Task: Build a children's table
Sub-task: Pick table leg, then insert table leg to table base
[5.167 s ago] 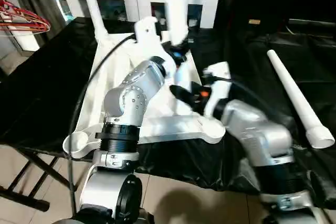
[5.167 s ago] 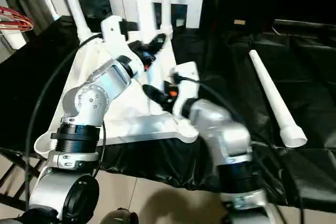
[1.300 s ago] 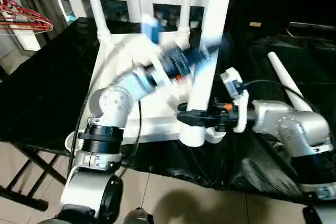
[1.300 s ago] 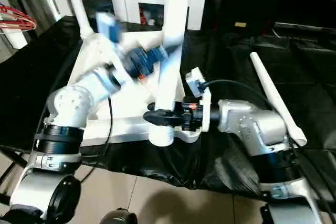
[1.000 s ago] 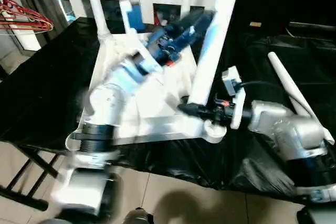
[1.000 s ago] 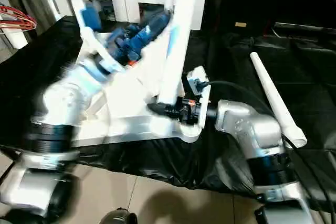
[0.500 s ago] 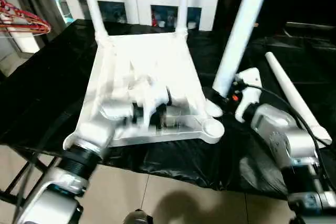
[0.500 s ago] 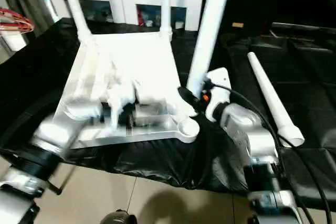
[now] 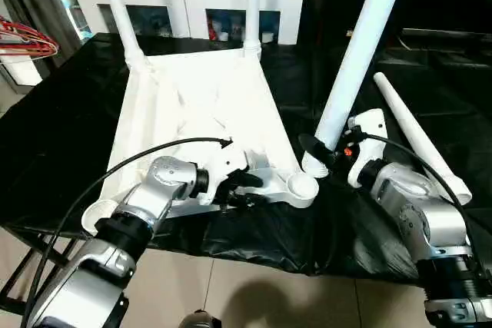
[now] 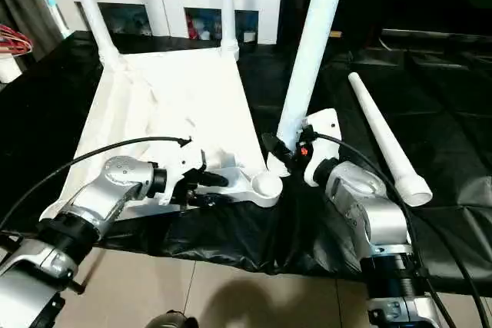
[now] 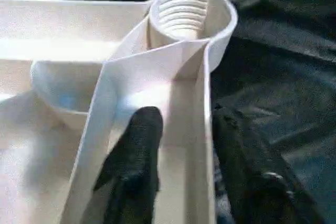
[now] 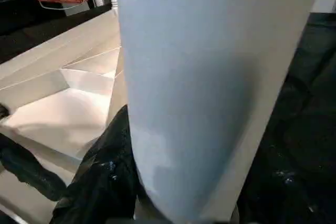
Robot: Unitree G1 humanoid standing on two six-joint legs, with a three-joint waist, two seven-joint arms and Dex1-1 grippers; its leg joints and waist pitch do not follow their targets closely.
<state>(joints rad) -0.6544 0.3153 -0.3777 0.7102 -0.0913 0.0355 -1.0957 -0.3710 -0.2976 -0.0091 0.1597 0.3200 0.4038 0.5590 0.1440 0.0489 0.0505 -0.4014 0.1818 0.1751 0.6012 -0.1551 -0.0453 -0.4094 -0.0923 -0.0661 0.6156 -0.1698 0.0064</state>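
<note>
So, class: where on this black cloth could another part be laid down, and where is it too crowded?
Free: the black cloth left of the tabletop, and the patch right of the loose leg. Crowded: the near right socket, where both grippers and the held leg meet.

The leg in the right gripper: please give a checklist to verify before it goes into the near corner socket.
1. Right gripper closed around the held leg: ok.
2. Leg upright: not ok, tilted.
3. Leg foot over the empty socket: not ok, beside it.
4. Socket threads clear: ok.
5. Left gripper astride the tabletop rim: ok; firm clamp: cannot tell.
6. Spare leg lying apart: ok.
</note>
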